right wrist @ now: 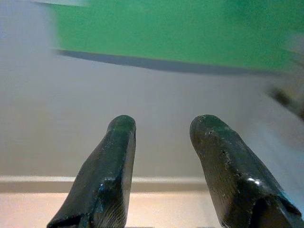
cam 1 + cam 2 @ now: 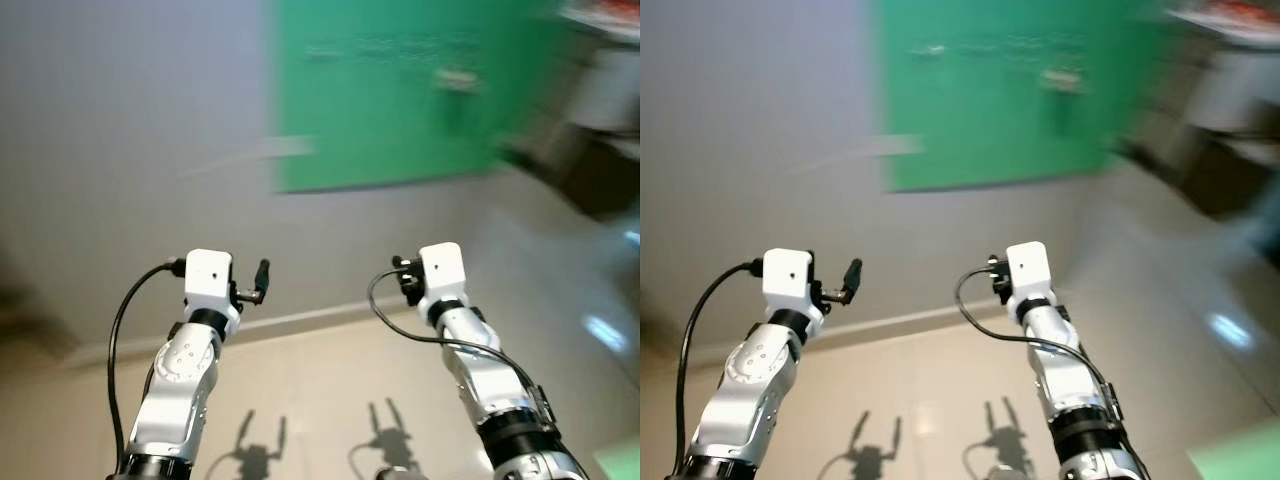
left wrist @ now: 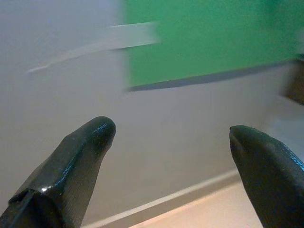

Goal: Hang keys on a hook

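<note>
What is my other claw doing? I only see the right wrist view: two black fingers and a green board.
Observer: The left claw is open and holds nothing. It is aimed at the grey wall below the green board.
Operator: Is anything on the board?
Observer: The head views show a small pale thing high on it, too blurred to name.
Operator: What's past the board?
Observer: Dark furniture stands on the robot's right of it, also blurred.

– Any keys or a hook?
– Too blurred to tell. A green board (image 2: 400,90) hangs on the grey wall, with small pale shapes (image 2: 456,78) on its upper part.
</note>
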`<state>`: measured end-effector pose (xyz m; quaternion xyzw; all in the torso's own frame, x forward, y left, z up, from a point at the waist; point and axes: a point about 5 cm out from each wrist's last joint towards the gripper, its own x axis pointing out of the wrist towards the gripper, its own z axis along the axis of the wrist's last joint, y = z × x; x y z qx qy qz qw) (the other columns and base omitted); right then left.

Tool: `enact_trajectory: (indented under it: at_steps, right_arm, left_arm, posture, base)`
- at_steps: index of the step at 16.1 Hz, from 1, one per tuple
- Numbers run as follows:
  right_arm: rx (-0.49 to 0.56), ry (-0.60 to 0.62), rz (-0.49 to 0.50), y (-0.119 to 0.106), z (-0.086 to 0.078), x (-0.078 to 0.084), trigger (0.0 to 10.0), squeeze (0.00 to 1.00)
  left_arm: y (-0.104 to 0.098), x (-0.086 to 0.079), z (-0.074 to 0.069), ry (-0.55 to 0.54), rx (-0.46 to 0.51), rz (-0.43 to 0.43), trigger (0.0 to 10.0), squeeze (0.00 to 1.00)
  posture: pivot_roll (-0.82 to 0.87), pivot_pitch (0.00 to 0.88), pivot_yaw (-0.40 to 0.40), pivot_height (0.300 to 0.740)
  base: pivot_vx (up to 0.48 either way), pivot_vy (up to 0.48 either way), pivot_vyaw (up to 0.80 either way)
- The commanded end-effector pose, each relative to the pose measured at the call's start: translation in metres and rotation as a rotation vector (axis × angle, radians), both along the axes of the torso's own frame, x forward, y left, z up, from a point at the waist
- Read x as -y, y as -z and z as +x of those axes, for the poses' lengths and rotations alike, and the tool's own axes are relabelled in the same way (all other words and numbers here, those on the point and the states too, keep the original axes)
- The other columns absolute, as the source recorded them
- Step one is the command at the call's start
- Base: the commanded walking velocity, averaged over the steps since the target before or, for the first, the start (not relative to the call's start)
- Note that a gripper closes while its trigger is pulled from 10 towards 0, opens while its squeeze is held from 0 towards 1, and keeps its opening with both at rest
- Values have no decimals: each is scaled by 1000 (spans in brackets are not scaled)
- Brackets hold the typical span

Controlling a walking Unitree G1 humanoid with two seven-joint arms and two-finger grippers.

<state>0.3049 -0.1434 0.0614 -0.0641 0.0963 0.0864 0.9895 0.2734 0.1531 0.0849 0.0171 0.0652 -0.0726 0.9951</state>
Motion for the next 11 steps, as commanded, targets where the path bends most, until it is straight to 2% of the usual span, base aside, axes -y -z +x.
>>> enact_trajectory:
  at_steps: [1,11]
  right_arm:
    - [-5,13,-2,0,-1,3,10000,0]
    - [-2,45,0,-1,1,5,10000,0]
  left_arm:
    - [0,7,2,29,-8,5,10000,0]
    - [-1,5,9,53,1,-6,10000,0]
  posture:
    - [-91,0,20,740]
    - [-102,0,25,740]
  base:
    - [0,0,-756]
    - [0,0,-756]
